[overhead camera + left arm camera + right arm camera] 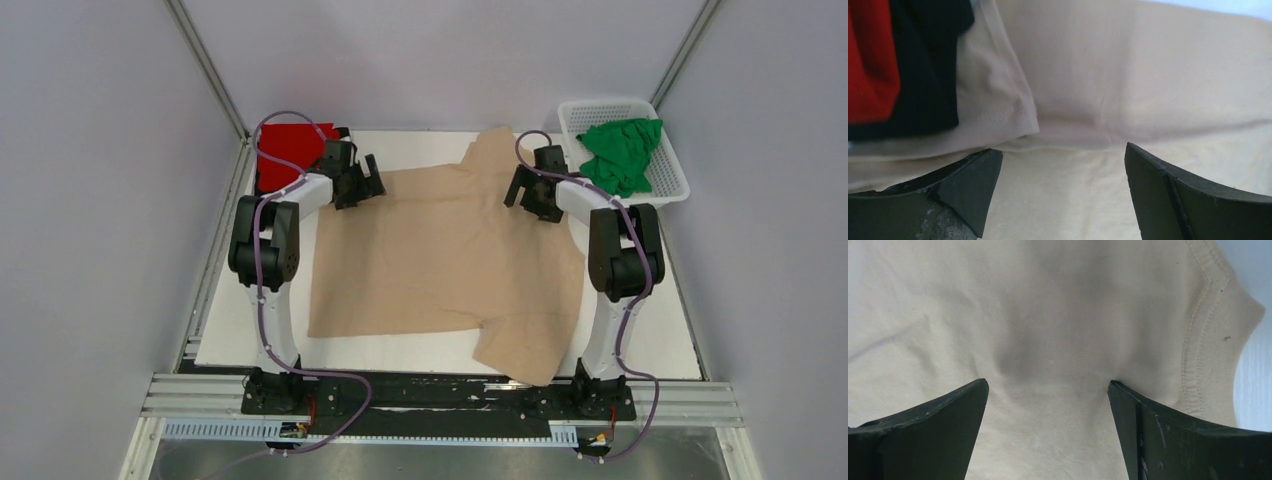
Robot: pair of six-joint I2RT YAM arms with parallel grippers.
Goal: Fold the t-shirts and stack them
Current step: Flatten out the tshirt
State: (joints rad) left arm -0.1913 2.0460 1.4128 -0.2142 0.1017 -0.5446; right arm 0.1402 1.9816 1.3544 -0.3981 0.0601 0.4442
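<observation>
A beige-tan t-shirt [440, 250] lies spread flat over the middle of the table, one sleeve hanging toward the near edge. My left gripper [360, 186] is open, low over the shirt's far left corner [1108, 75], with only flat cloth between the fingers [968, 185]. My right gripper [524, 194] is open too, low over the far right part near a stitched hem [1195, 345], and the cloth puckers by its fingertips [1128, 405]. A folded red t-shirt [288, 148] lies on a black t-shirt [928, 75] at the back left. A green t-shirt [622, 153] is crumpled in the basket.
A white lattice basket [672, 186] stands at the back right corner of the white table board [400, 352]. Grey walls and metal frame posts close in the back and both sides. A black rail with the arm bases runs along the near edge.
</observation>
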